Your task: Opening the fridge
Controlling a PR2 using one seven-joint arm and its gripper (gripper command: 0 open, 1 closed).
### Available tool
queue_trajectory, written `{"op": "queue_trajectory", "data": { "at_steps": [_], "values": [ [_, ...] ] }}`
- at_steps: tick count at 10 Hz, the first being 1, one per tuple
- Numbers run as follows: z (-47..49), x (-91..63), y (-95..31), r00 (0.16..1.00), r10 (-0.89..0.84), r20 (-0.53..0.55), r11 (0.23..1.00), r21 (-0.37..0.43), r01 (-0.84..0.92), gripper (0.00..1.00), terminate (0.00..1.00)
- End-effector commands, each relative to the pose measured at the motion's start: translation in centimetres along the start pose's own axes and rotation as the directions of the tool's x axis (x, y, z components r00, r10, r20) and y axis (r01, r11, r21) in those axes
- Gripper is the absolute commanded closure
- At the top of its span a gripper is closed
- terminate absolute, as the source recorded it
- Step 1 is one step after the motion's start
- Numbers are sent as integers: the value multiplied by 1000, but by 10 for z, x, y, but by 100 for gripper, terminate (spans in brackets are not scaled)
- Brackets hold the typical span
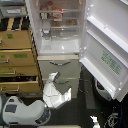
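Note:
The tall white fridge (59,47) stands at the top middle. Its large upper door (106,37) is swung wide open toward the exterior view's right, with a green sticker (112,62) on it. Shelves with food show inside. Two lower drawers (59,67) with curved silver handles are shut. My white arm (56,94) reaches up from the lower left. My gripper (54,76) is in front of the lower drawers, left of their middle, and holds nothing that I can see. It is too blurred to tell whether the jaws are open or shut.
A tan wooden drawer cabinet (19,57) stands left of the fridge with one lower drawer pulled partly out. My white-and-grey body (17,111) fills the bottom left. A white rounded object (102,91) sits on the dark floor under the open door.

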Motion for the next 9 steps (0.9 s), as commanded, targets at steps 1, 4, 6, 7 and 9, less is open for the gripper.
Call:
{"op": "queue_trajectory", "data": {
  "at_steps": [1, 4, 6, 7, 9],
  "values": [
    [-73, -313, 347, 851, 518, 85, 805, 288, -519, 0, 0],
    [-99, -345, 397, 781, 617, 100, 704, 374, -604, 0, 0],
    [-111, -358, 394, 766, 628, 133, 677, 392, -623, 0, 0],
    [-115, -352, 384, 789, 598, 140, 699, 390, -599, 0, 0],
    [-129, -336, 377, 813, 569, 120, 735, 370, -569, 0, 0]
  ]
}}
